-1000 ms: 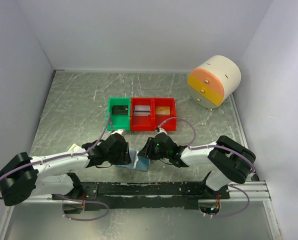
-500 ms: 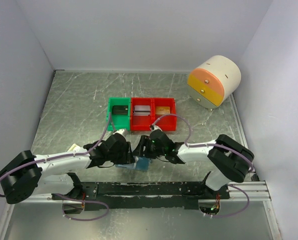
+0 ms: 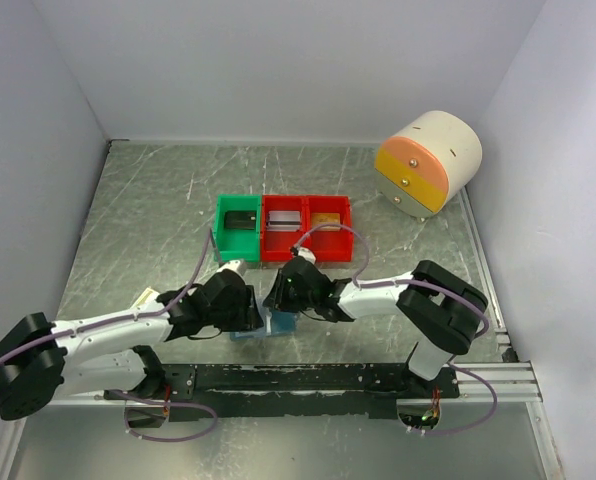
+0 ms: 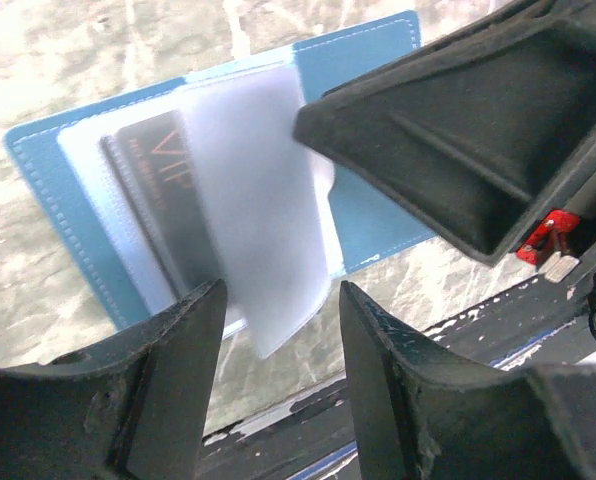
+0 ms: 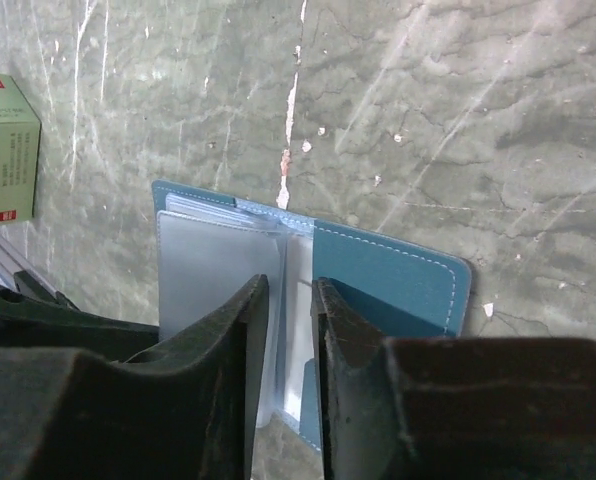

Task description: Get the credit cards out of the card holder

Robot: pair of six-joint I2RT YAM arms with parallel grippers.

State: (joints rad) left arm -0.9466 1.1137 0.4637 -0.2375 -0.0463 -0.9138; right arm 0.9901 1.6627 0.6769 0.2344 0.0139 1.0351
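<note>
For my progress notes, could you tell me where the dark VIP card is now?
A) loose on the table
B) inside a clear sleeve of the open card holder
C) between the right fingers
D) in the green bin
B: the dark card sits inside a clear sleeve of the card holder, which lies open on the table.

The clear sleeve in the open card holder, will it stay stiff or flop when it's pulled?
Probably floppy: the clear sleeve looks thin and curves up off the card holder. Likely light, so pulling may drag the whole holder. The dark card inside looks flat, likely stiffer.
</note>
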